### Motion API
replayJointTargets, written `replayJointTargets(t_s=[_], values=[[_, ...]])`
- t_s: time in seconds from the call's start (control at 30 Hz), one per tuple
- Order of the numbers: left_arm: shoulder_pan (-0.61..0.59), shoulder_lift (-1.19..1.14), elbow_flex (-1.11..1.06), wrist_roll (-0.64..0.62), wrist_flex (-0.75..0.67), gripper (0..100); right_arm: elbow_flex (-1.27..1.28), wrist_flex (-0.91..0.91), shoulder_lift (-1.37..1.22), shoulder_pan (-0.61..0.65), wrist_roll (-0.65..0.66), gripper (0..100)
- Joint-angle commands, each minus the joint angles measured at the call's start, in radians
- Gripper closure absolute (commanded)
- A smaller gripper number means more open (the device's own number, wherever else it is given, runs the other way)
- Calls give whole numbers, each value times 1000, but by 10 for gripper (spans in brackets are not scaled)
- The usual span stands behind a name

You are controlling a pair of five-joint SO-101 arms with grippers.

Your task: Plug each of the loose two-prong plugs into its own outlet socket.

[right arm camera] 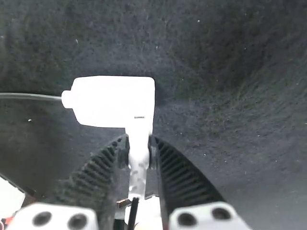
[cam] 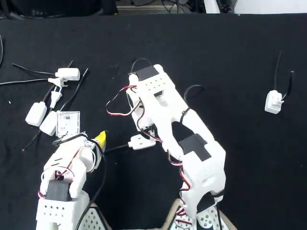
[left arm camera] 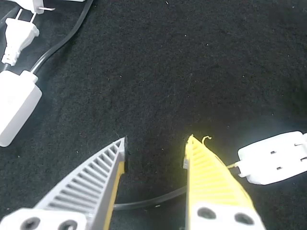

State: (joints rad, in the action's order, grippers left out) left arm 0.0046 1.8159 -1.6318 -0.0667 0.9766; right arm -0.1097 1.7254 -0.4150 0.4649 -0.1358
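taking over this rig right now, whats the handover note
Left gripper: open, empty, over the black table beside the outlet socket.
Right gripper: shut on what looks like a white plug, which meets that socket; I cannot tell if it is seated.
A loose two-prong plug lies at the far left among white adapters. Another white plug block sits far right.
Done: nothing clearly plugged in.
Left: confirm this insertion, then do the rest.
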Motion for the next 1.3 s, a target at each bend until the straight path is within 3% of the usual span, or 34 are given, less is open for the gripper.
replayJointTargets(t_s=[0.0,0.57,0.77,0.83,1.03,1.17,1.27], values=[[-4,6,25,5,-6,795,16,-41,53,14,6,988],[-4,6,25,5,-6,795,124,-152,64,77,12,980],[-8,6,25,5,-6,795,88,-143,64,81,15,783],[-12,6,27,5,-6,795,87,-143,77,81,32,766],[-13,6,41,5,0,795,79,-100,300,98,157,763],[-22,6,47,5,0,795,91,-109,429,137,331,762],[-94,6,71,-2,0,795,119,-130,449,160,540,762]])
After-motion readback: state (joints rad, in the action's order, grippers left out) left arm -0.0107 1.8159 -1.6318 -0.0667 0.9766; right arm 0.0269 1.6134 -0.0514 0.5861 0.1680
